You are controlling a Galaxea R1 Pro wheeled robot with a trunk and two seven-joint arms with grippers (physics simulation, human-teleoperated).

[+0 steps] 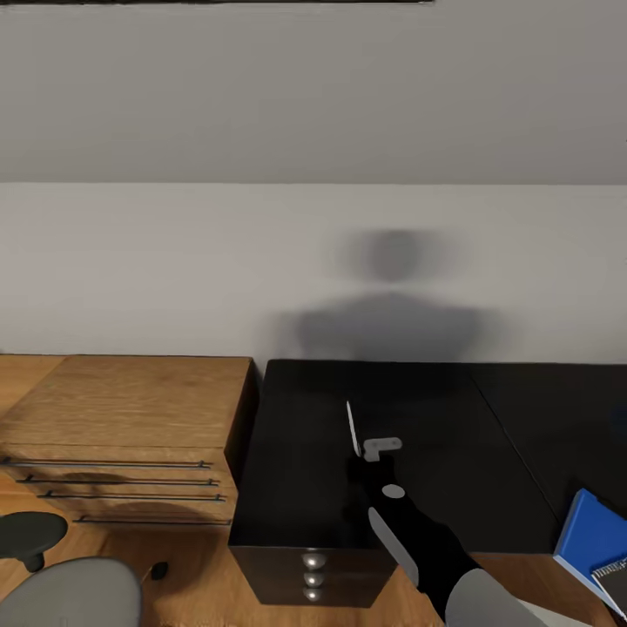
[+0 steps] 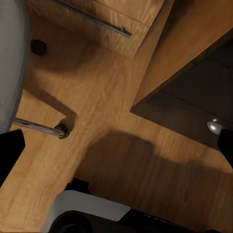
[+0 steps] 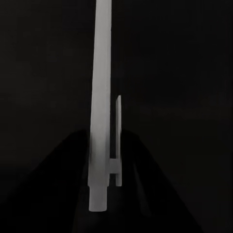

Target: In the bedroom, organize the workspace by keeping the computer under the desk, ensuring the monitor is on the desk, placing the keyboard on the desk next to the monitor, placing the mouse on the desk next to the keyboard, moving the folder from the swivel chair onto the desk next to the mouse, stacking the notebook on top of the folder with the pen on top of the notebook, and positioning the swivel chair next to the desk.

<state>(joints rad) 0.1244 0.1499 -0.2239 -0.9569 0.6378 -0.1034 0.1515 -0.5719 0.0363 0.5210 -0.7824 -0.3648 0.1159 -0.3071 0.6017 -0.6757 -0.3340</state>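
Over the black table (image 1: 418,435), the right end effector (image 1: 364,460) is holding the white pen (image 1: 353,428), its dark fingers pressed together on the barrel near the clip end, so the pen is pointing up and away from the robot with its long axis leaning slightly toward the robot's left. From the right wrist view the pen (image 3: 102,107) is running straight along the fingers, clip toward the camera, with the dark tabletop beyond it. Judging by the task, the pen belongs on top of a notebook, and a blue folder (image 1: 596,535) with what looks like a spiral-bound notebook (image 1: 610,579) resting on it is lying well apart to the robot's right, at the table's near edge; the carrying arm is also the nearer 1 of the 2. The coming move would likely need a sweep to the right and a tilt to lay the pen flat. Whether the left end effector is spread or closed, I cannot tell; its camera is looking down at the wooden floor (image 2: 111,145) beside a wooden dresser (image 1: 122,418) and a swivel chair's caster (image 2: 61,129).
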